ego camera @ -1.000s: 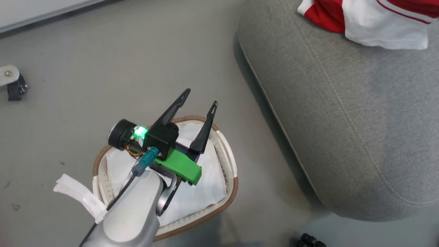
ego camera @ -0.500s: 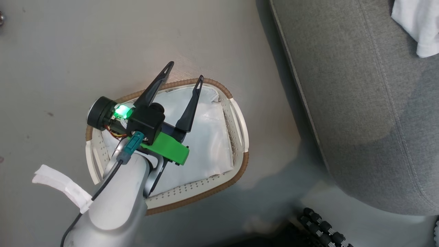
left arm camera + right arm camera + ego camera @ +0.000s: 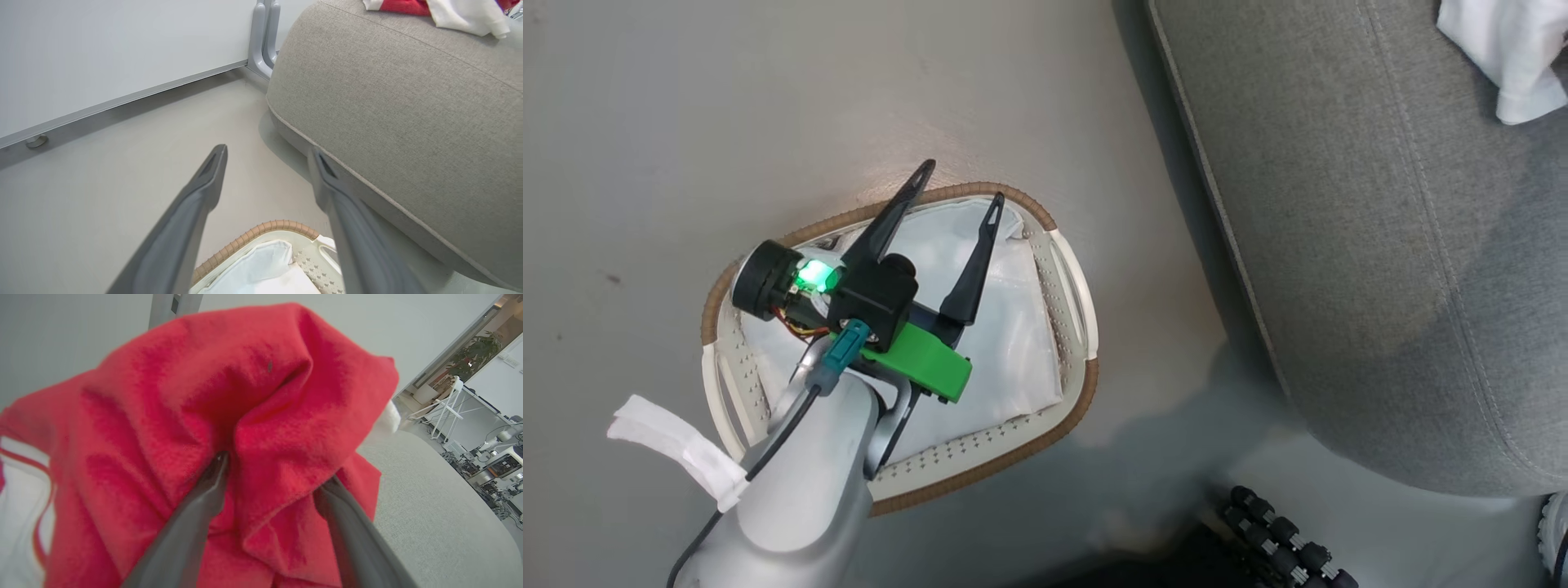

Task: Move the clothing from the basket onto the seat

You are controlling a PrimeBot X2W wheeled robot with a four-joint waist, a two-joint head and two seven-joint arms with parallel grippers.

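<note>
Floor (image 3: pixel 1147 343) separates basket (image 3: pixel 980 469) from seat (image 3: pixel 1380 245) edge.

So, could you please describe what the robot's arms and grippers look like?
The left gripper has two long, dark, tapering fingers on a black body with a green plastic bracket and a glowing green light. A teal connector feeds a black cable along the silver-grey forearm, which bears white tape. The right gripper has matching dark fingers.

The head camera has shifted, so the basket (image 3: pixel 1089 392) now sits higher in the head view, farther from the bottom edge. The clothing (image 3: pixel 1507 69) on the seat (image 3: pixel 1380 245) is down to a white corner at the top right. More of a black ribbed part (image 3: pixel 1282 543) shows at the bottom.
</note>
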